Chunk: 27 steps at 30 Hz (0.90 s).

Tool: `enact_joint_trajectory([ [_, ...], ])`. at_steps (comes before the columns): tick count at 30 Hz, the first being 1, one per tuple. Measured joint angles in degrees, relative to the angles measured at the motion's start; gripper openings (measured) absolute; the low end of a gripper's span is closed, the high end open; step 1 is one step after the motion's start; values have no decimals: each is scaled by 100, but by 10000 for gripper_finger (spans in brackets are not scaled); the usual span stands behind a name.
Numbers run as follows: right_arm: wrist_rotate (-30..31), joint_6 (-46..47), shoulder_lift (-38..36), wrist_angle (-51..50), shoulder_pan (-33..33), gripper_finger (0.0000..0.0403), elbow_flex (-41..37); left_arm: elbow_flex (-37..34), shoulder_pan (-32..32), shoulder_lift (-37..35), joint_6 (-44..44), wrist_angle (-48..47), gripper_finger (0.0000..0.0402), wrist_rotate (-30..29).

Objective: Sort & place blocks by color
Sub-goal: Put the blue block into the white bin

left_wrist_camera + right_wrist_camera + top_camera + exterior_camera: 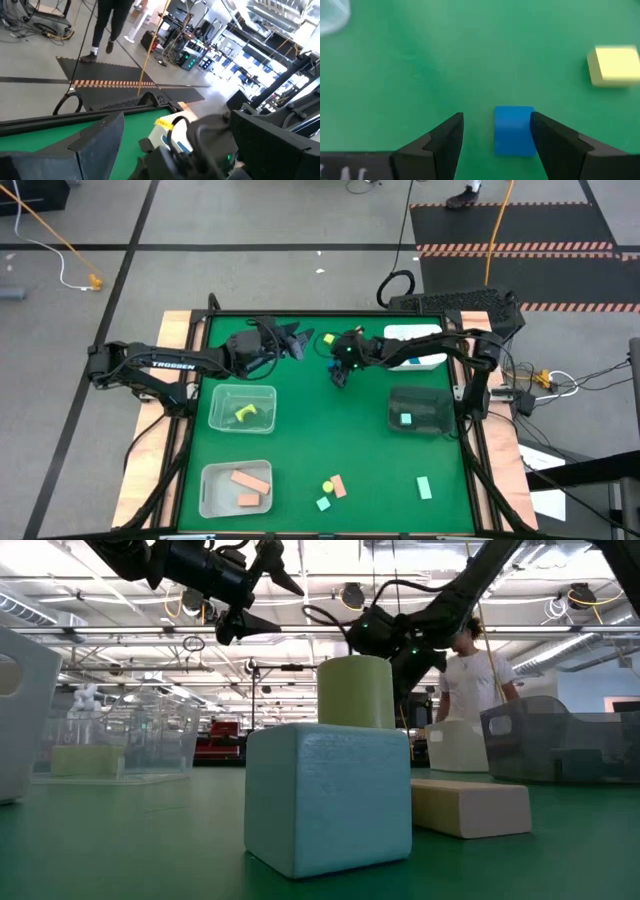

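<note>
My right gripper (496, 120) is open and points down at the table. A small blue cube (514, 131) sits on the green mat between its fingers, nearer to one of them. A yellow block (614, 66) lies just beyond it, and it also shows in the high view (327, 338). In the high view the right gripper (340, 372) partly hides the cube. My left gripper (298, 340) is open and hovers above the far middle of the table, high up in the low view (268, 590), touching nothing. My right gripper stands open around the blue cube from above. One finger (552, 142) lies right against the cube's side (530, 127), and I cannot tell whether it touches. The other finger is clearly apart from the cube, which rests flat on the mat.
A clear tub (243, 392) holds a yellow piece. A white tub (210, 490) holds orange blocks, a dark tub (420, 395) a mint block, and a far white tub (415, 332) blue ones. Loose yellow (327, 484), orange (339, 486) and mint blocks (323, 503), plus a mint bar (424, 487), lie near the near edge.
</note>
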Motion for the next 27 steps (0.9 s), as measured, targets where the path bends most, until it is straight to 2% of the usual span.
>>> enact_joint_trajectory([
  [4,545,-373,179,-52,104,222,144,0,-58,0,2,-5,361,-1],
  [17,590,-188,405,91,149,222,141,0,-179,0,175,-94,361,104],
  [20,850,-35,401,178,151,218,141,0,-196,0,303,-107,361,109],
  [24,1085,-44,403,122,117,191,141,0,-227,0,346,-123,361,108],
  [27,1158,-38,403,84,108,153,141,0,-264,0,342,-127,361,107],
])
